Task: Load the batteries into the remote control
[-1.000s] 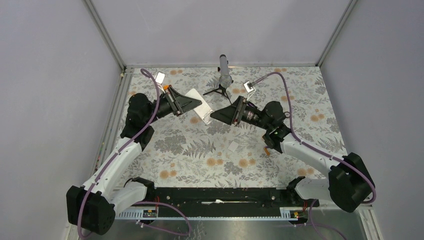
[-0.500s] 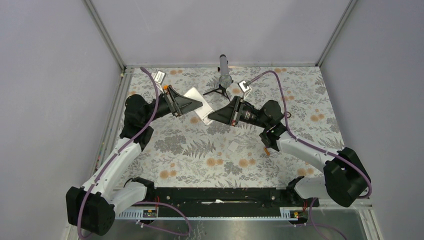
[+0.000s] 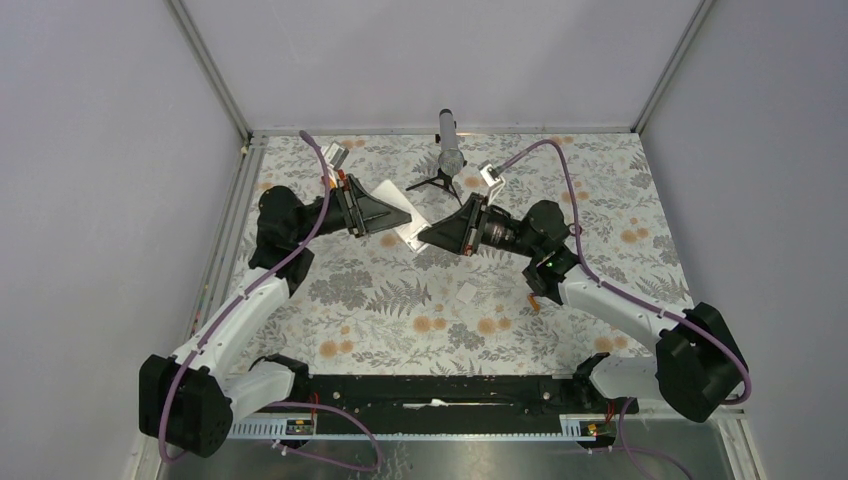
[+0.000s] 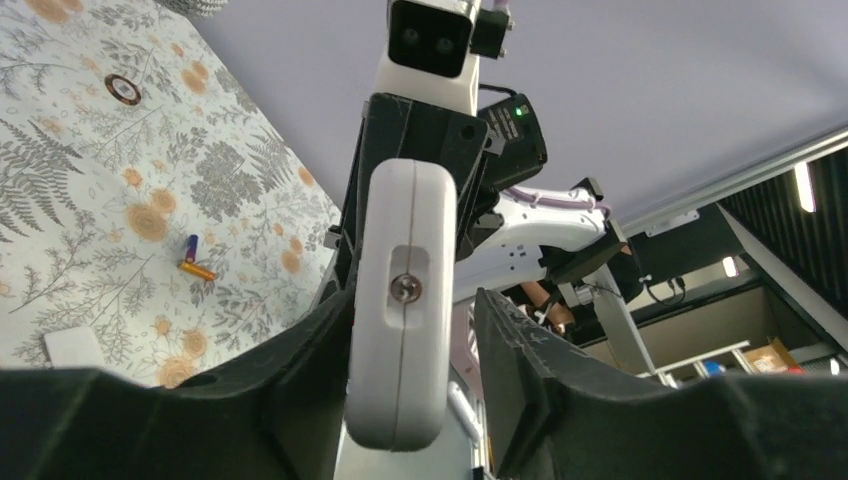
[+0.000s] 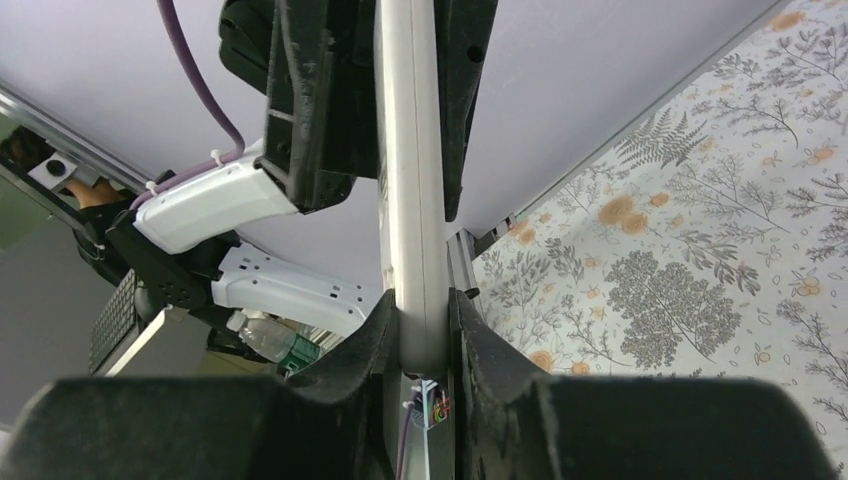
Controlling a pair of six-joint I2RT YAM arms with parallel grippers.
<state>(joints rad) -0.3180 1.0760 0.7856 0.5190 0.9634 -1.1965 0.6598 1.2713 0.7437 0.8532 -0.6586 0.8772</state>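
Observation:
The white remote control (image 3: 411, 234) hangs in the air above the back middle of the table, between both grippers. My right gripper (image 3: 421, 238) is shut on its near end; in the right wrist view both pads press the remote's (image 5: 412, 150) broad faces at my right gripper (image 5: 422, 300). My left gripper (image 3: 407, 214) is open around the other end: the remote (image 4: 400, 230) rests against one finger and a gap shows to the other at my left gripper (image 4: 415, 300). The two batteries (image 4: 194, 260), one orange and one blue-purple, lie together on the mat, partly under the right arm (image 3: 535, 300).
A small flat white cover (image 3: 466, 293) lies on the floral mat in front of the grippers, also seen low in the left wrist view as the cover (image 4: 72, 348). A grey cylinder on a black tripod (image 3: 448, 152) stands at the back. Grey walls close in on three sides.
The right gripper has closed onto the remote, and the left gripper, shut on it a second ago, has opened. The left wrist has shifted slightly right.

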